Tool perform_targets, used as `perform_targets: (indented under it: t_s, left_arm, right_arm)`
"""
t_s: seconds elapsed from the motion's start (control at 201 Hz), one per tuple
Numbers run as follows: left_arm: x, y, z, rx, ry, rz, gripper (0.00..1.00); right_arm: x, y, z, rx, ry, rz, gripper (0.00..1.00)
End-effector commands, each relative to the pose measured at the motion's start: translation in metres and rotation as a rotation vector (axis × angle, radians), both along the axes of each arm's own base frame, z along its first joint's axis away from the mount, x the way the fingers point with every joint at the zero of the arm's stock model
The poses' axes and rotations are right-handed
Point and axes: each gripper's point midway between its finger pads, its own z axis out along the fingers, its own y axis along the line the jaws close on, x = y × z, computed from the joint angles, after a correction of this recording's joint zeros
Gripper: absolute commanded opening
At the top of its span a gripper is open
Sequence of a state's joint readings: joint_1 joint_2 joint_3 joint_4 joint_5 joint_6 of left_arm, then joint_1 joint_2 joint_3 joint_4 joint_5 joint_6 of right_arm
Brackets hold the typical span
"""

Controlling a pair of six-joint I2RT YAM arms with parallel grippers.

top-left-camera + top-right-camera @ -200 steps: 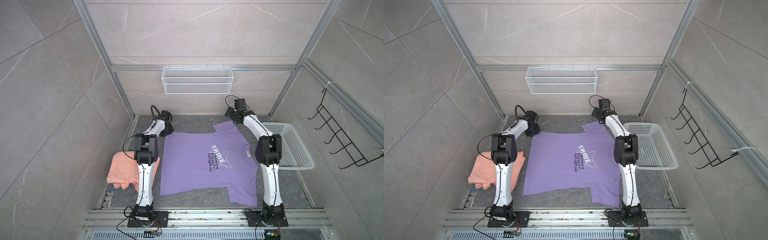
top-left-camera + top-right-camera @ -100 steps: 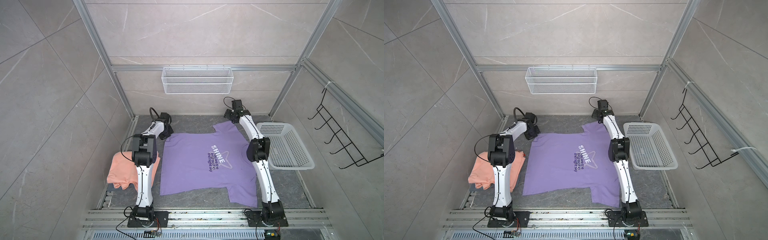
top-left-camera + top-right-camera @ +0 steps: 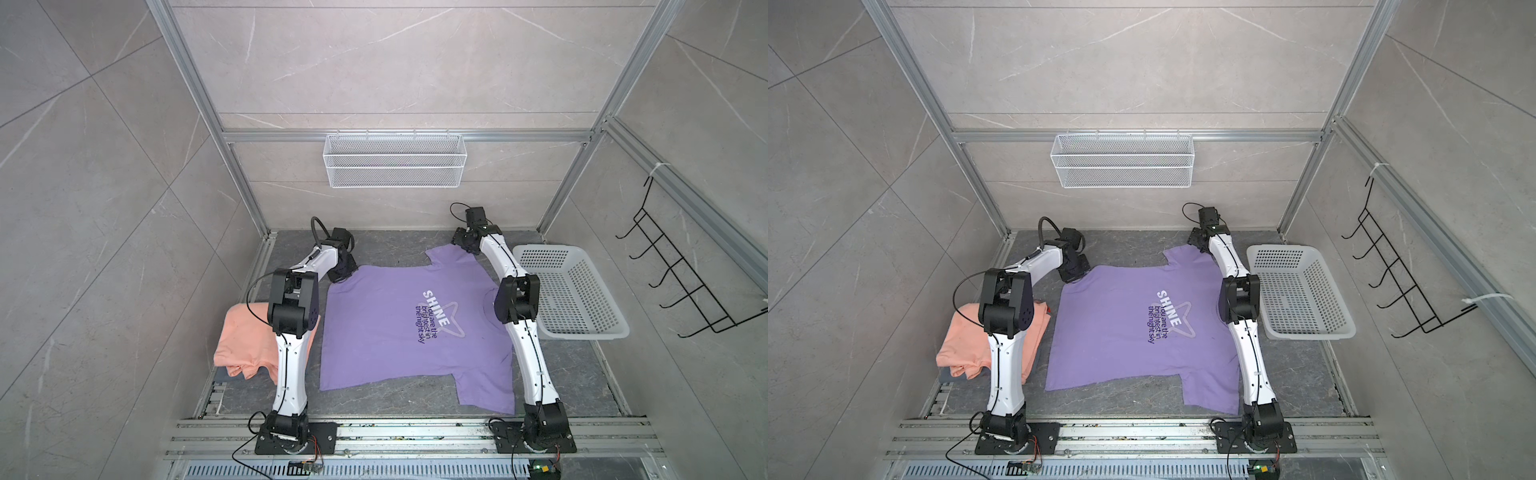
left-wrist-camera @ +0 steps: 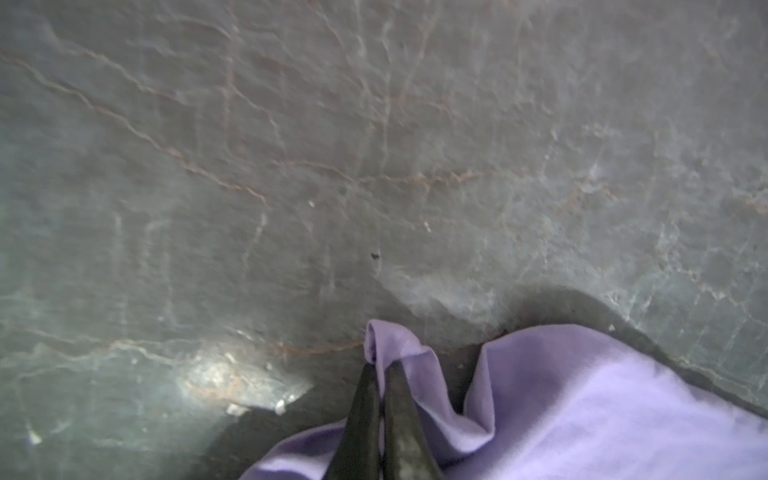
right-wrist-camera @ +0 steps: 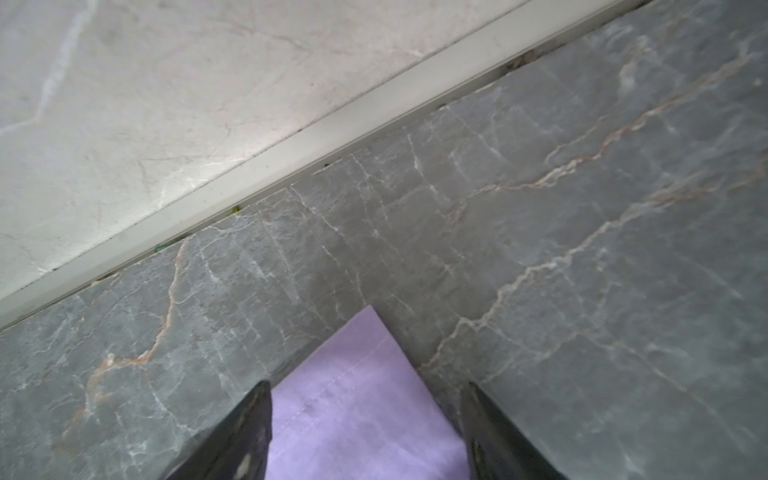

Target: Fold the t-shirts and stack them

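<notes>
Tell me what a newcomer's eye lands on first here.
The purple t-shirt spread flat in the middle. The left gripper pinches its far hem corner; the right gripper stands open over the far sleeve. A peach t-shirt lies bunched at the left.

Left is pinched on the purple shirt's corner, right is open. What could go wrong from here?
The left gripper holds only a thin tip of the lavender t-shirt; it may slip out on lifting.
The right gripper stands open astride the sleeve; if only one side lifts, the shirt could skew.
</notes>
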State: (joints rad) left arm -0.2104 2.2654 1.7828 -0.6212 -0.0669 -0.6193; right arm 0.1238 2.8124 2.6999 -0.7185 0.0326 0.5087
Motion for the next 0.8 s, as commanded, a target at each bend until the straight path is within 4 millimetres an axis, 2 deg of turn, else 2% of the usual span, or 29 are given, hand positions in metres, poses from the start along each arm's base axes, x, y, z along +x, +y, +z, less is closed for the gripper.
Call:
perform_targets:
  t_s: [0.0,0.11,0.249,0.324,0.393,0.453,0.667,0.722,0.791]
  left_arm:
    - [0.003,-0.004,0.035,-0.041,-0.070,0.019,0.00]
    - [0.003,-0.005,0.039,-0.045,-0.083,0.020,0.00]
    - [0.002,-0.006,0.044,-0.052,-0.099,0.031,0.00]
    - [0.001,-0.007,0.048,-0.055,-0.108,0.031,0.00]
    - [0.000,-0.006,0.051,-0.054,-0.113,0.035,0.00]
    - [-0.001,-0.005,0.053,-0.050,-0.117,0.035,0.00]
    - [-0.009,-0.002,0.058,-0.041,-0.120,0.037,0.00]
    - [-0.011,-0.001,0.058,-0.037,-0.118,0.037,0.00]
    - [-0.013,0.000,0.057,-0.034,-0.118,0.038,0.00]
  right_arm:
    - [-0.004,0.010,-0.028,0.044,0.050,0.013,0.71]
    - [-0.004,0.015,-0.031,0.096,0.054,0.021,0.71]
    - [-0.014,0.019,-0.049,0.147,0.120,-0.009,0.68]
    - [-0.021,0.022,-0.059,0.166,0.159,-0.020,0.59]
    - [-0.026,0.024,-0.062,0.163,0.178,-0.043,0.36]
    - [-0.029,0.022,-0.063,0.159,0.190,-0.061,0.26]
    - [-0.038,0.018,-0.059,0.095,0.218,-0.076,0.06]
    - [-0.037,0.019,-0.052,0.082,0.203,-0.061,0.00]
    - [-0.031,0.020,-0.033,0.074,0.156,-0.039,0.00]
